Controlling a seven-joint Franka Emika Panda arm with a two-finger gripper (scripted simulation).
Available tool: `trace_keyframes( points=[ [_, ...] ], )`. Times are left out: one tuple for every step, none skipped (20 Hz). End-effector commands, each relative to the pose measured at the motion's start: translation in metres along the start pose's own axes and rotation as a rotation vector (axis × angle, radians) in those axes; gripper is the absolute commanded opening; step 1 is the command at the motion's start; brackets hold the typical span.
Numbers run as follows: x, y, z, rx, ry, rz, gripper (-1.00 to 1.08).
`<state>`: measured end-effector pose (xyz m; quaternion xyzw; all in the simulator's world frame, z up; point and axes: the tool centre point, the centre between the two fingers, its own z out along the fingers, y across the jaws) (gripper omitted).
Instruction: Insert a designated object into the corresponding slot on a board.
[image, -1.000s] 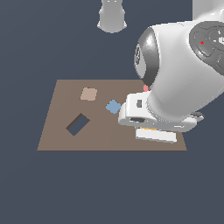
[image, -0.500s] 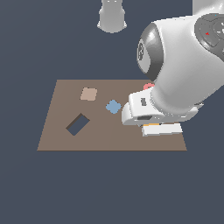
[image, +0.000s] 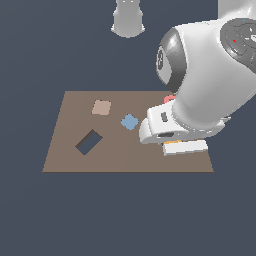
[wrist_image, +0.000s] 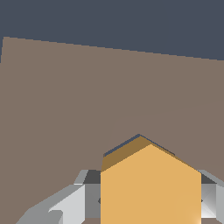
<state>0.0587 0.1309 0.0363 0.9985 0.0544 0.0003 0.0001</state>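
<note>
Presently, item one: orange block (wrist_image: 150, 186), flat-faced with angled top edges and a matte, evenly lit surface, seated between the gripper (wrist_image: 144, 197) fingers (wrist_image: 65, 203), which press against its two sides and hold it fast; in the wrist view it fills the near foreground, just above the board. Item two: board (image: 115, 150), large, flat, brown, rectangular, smooth and untextured. From the exterior view only an orange sliver of the block (image: 172, 142) shows beneath the bulky white arm (image: 210, 75), toward the board's right, near edge. Item three: dark rectangular cutout (image: 89, 142), set at a slant on the exterior view's left. Item four: pale tan square patch (image: 101, 107), toward the far side. Item five: blue scalloped piece (image: 130, 121), near the board's middle, just left of the arm. Item six: pink ring (image: 169, 99), mostly hidden behind the arm. The hexagonal slot is visible only as a thin dark sliver just beyond the block's angled top edges in the wrist view.
</note>
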Motion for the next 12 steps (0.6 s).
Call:
trace_keyframes(
  points=[
    [-0.0005, 0.0002, 0.0053, 0.0, -0.001, -0.002, -1.0],
    [-0.0005, 0.0004, 0.0059, 0.0, -0.001, -0.002, -1.0],
    [-0.0005, 0.0004, 0.0059, 0.0, -0.001, -0.002, 1.0],
    [-0.0005, 0.0004, 0.0059, 0.0, -0.001, -0.002, 1.0],
    [-0.0005, 0.0004, 0.0059, 0.0, -0.001, -0.002, 1.0],
    [-0.0005, 0.0004, 0.0059, 0.0, -0.001, -0.002, 1.0],
    [-0.0005, 0.0004, 0.0059, 0.0, -0.001, -0.002, 1.0],
    [-0.0005, 0.0004, 0.0059, 0.0, -0.001, -0.002, 1.0],
    [-0.0005, 0.0004, 0.0059, 0.0, -0.001, -0.002, 1.0],
    [-0.0005, 0.0004, 0.0059, 0.0, -0.001, -0.002, 1.0],
    [-0.0005, 0.0004, 0.0059, 0.0, -0.001, -0.002, 1.0],
    [-0.0005, 0.0004, 0.0059, 0.0, -0.001, -0.002, 1.0]
  ],
)
